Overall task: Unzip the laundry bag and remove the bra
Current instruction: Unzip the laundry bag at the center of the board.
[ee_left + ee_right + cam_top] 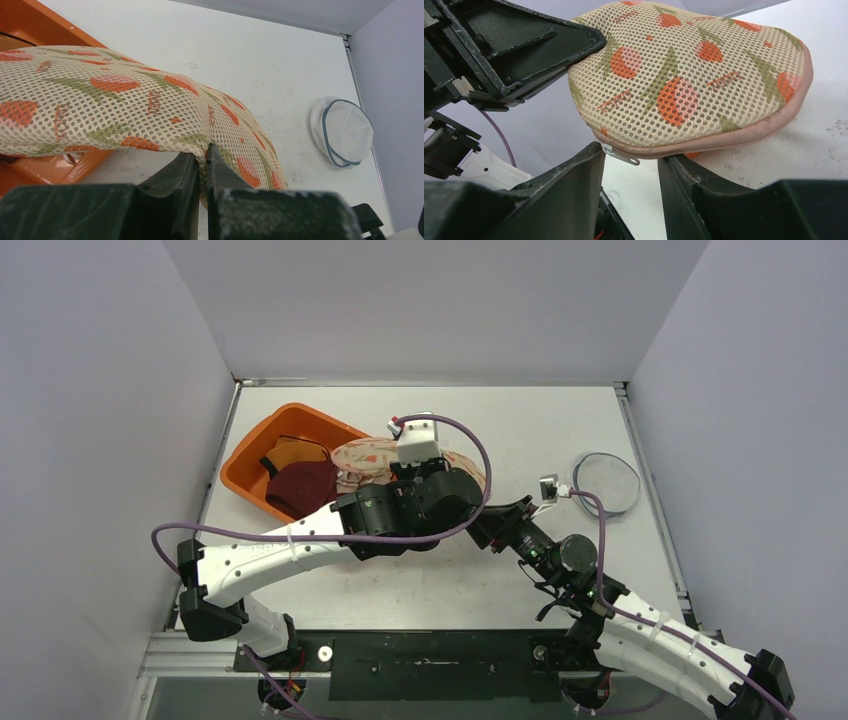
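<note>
Laundry bag held by one arm, zip still shut

The left wrist view shows the left gripper (206, 155) clenched on a fold of the laundry bag (100, 110). The right wrist view alone shows the zipper pull (621, 154), with the right gripper (631, 160) partly open on either side of it. From above, the arms cover much of the bag, which is held up in the air, partly over an orange bin (250, 452). A small white mesh pouch (606, 483) lies near the right edge. The mesh hides the bag's contents.
</note>
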Action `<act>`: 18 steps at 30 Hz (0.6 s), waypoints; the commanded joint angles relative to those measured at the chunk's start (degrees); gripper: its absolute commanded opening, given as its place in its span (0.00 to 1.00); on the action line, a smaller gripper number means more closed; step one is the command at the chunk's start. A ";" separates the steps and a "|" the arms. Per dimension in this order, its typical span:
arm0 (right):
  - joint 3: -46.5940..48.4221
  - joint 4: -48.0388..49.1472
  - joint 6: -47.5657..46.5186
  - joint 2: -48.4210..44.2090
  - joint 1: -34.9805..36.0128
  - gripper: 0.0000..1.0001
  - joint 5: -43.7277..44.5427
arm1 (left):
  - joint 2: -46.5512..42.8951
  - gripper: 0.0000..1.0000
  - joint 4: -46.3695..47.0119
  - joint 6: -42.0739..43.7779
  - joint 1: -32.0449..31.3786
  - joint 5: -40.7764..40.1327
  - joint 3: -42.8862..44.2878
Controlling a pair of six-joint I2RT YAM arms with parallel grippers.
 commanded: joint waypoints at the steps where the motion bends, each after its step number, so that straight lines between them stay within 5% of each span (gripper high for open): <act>1: -0.56 6.62 0.63 -0.87 0.53 0.43 0.66 | -2.24 0.00 1.64 -0.39 0.23 -1.30 0.45; 18: -0.43 7.83 0.81 -0.68 0.62 0.22 -0.30 | -1.94 0.00 1.82 -0.44 0.24 -1.53 0.11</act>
